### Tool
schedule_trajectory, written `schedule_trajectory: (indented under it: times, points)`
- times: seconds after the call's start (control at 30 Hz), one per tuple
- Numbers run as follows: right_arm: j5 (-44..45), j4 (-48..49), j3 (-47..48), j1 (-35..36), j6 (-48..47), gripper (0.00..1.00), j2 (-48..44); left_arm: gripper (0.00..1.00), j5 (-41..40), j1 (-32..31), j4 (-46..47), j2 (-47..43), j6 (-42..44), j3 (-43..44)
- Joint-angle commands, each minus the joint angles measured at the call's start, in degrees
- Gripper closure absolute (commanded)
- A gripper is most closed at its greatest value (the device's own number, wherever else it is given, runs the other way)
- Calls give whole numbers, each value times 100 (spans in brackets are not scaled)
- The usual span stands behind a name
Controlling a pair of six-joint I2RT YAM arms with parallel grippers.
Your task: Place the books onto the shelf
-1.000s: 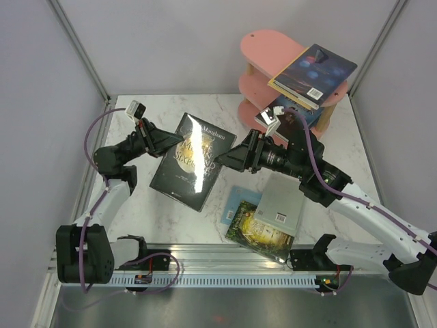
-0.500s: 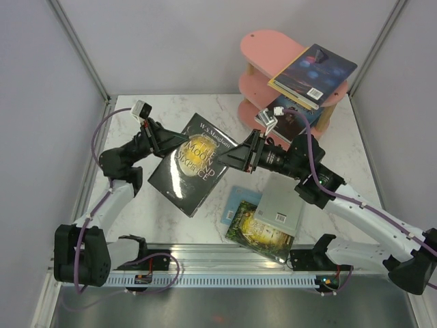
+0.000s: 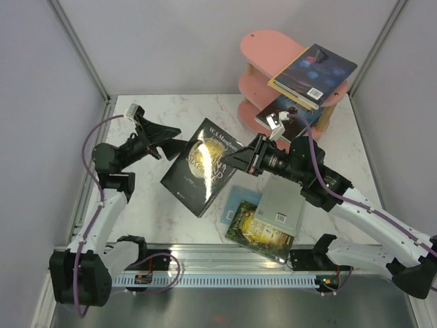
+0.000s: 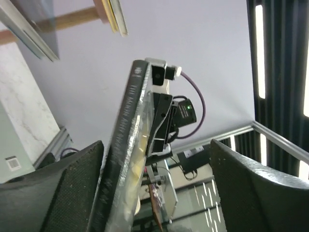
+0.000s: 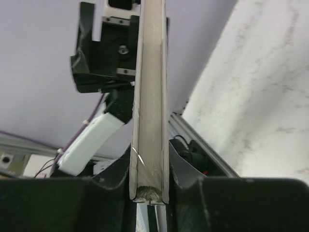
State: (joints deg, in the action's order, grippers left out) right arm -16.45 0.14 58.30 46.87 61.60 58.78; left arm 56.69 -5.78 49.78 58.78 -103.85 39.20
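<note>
- The three books near the front edge have not moved since a second ago: the light blue book lies lowest. The green-yellow landscape book overlaps it, and the grey book (image 3: 283, 199) lies on top.
- The black book (image 3: 203, 167) was held at its left edge one second ago. Now it hangs tilted over the middle of the table (image 3: 157, 219), a little more toward the right arm.
- The right gripper (image 3: 232, 160) has closed: its jaws were wider before and now they pinch the right edge of the black book. The right wrist view shows the page edge clamped between both fingers.
- The left gripper (image 3: 181, 138) has let go. Its jaws now stand wide apart, with the fingertips just beside the book's upper left edge. I cannot tell if one finger touches the spine.
- On the shelf (image 3: 270, 42) the dark purple-blue book (image 3: 317, 67) lies as before on the top board and sticks out over the right rim.
- Bare marble is free to the left of the black book and at the far left corner.
- The shelf stands in the far right corner, close to the right wall.
</note>
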Motion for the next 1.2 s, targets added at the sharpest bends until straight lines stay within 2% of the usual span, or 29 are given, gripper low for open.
schedule_trajectory:
  times: [0.0,0.1,0.2,0.47,0.73,0.87,1.03,1.17]
  points:
    - [993,-888,585,-29,-254,100,-420,4,211,706,-1478,-367,1042,220]
    - [1609,-1427,761,-46,-430,100,-613,2,308,1061,-2198,-569,1375,289]
    - [2039,-1780,1042,-117,-535,100,-597,1,282,1070,-3534,-692,2341,579]
    - [1654,-1746,2141,-231,-632,100,238,6,106,1062,-4731,-842,3301,492]
    - [1662,-1228,2125,-231,-413,100,476,7,-70,1062,-4759,-869,3153,352]
    - [1662,-762,1931,-231,-140,100,590,8,-26,1053,-3873,-869,2520,106]
    - [1452,-287,2141,-231,27,100,985,9,-175,1035,-3695,-939,2256,-132]
    - [1346,-67,2098,-231,220,100,1135,19,-500,1035,-3301,-1027,1905,-255]
